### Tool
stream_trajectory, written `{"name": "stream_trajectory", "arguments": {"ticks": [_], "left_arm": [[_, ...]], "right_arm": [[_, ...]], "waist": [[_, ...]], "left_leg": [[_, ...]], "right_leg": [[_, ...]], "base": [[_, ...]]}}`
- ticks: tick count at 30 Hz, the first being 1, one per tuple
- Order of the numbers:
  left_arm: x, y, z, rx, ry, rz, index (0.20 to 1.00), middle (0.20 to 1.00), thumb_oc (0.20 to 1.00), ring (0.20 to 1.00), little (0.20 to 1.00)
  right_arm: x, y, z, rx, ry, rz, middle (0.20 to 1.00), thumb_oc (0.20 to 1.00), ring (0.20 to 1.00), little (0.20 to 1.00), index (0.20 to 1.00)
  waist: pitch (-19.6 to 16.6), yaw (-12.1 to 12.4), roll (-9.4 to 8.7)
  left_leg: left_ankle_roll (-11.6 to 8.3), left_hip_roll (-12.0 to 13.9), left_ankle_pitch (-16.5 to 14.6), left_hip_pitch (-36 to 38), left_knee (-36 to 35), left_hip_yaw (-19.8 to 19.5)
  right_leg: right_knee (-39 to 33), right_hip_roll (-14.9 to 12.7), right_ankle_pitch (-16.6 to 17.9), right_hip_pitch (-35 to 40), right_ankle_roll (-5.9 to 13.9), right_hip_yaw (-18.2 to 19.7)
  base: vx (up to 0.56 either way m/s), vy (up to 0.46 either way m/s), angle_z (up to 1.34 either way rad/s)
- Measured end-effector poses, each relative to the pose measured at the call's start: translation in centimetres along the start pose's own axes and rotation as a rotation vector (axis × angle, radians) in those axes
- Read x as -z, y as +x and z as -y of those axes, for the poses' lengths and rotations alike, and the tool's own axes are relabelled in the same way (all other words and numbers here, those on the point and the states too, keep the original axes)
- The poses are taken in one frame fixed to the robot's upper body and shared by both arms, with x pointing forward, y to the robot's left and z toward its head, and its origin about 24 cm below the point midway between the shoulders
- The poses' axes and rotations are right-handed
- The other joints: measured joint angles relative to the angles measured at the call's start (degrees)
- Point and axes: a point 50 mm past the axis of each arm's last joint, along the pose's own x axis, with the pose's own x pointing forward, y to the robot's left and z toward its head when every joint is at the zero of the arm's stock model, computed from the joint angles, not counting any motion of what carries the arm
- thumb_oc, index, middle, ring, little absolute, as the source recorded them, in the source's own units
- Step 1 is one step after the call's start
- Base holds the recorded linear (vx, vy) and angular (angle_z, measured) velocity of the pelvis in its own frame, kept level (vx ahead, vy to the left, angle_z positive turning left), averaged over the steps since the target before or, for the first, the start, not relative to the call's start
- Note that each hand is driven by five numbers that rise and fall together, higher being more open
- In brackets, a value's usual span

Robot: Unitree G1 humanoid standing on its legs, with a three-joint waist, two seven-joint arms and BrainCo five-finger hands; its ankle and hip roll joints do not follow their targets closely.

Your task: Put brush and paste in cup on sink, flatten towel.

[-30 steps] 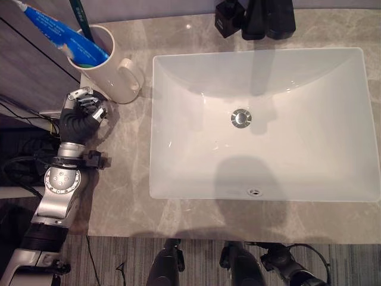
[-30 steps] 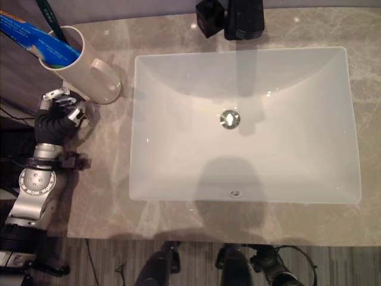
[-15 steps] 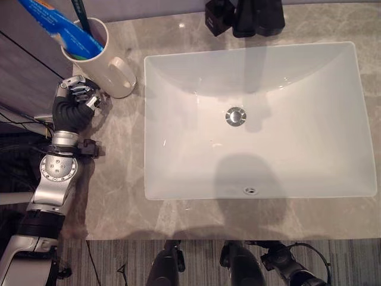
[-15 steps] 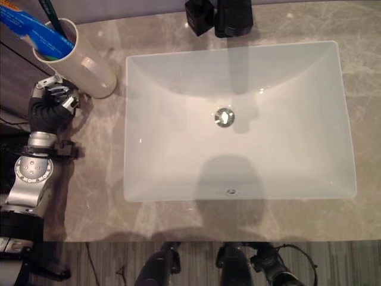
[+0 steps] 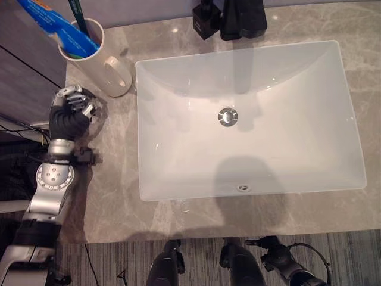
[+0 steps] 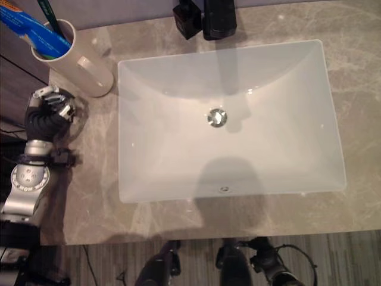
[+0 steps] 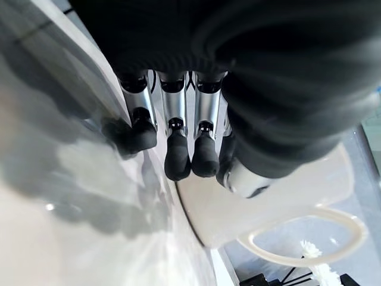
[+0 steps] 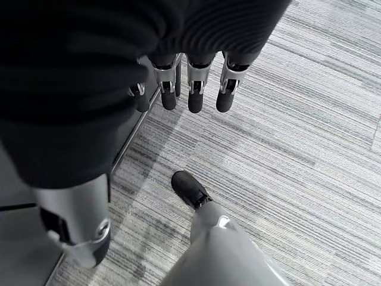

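One cup [image 5: 95, 58] sits on the counter [image 5: 113, 173] just left of the sink [image 5: 250, 113], handle facing the sink. It's got one toothbrush [image 5: 76, 13] and one toothpaste tube [image 5: 55, 22] in it; the brush stands nearly upright, while the blue tube leans with its long axis tilting up and away to the left. The left hand [image 5: 70, 106] is on the counter just in front of the cup, close but not gripping it, fingers curled on nothing. The right hand [image 8: 184, 83] hangs over the carpet floor [image 8: 309, 149], fingers hanging loose and empty.
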Motion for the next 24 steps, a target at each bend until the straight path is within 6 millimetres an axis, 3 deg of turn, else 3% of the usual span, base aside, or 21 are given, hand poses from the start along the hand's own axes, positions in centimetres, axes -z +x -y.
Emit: {"name": "stream_trajectory", "arguments": {"ticks": [5, 12, 24], "left_arm": [[0.3, -1.5, -0.4, 0.017, 0.002, -0.031, 0.2, 0.2, 0.2, 0.2, 0.2], [-0.2, -1.4, 0.4, 0.073, -0.009, -0.017, 0.2, 0.2, 0.2, 0.2, 0.2], [-1.3, 2.0, 1.7, 0.109, 0.089, 0.063, 0.2, 0.2, 0.2, 0.2, 0.2]], "right_arm": [[0.1, 0.1, 0.4, 0.014, 0.012, -0.006, 1.0, 1.0, 1.0, 1.0, 1.0], [0.3, 0.0, 0.5, 0.014, 0.011, -0.007, 1.0, 1.0, 1.0, 1.0, 1.0], [0.6, 0.0, 0.9, 0.023, 0.009, -0.007, 1.0, 1.0, 1.0, 1.0, 1.0]], "waist": [[0.08, 0.56, 0.24], [0.66, 1.06, 1.34], [0.8, 0.62, 1.63]], "left_leg": [[0.05, 0.02, 0.04, 0.08, 0.0, -0.22], [0.1, 0.04, 0.27, -0.41, 0.0, -0.53], [0.06, 0.12, 0.4, -0.84, 0.0, 0.48]], "right_leg": [[-0.01, 0.01, 0.0, 0.12, 0.03, -0.07], [-0.02, 0.04, 0.13, -0.24, 0.0, -0.19], [0.0, 0.15, 0.39, -1.17, -0.23, 0.6]], "base": [[0.0, 0.0, 0.0], [-0.01, -0.01, 0.01], [0.0, 0.003, -0.02]]}}
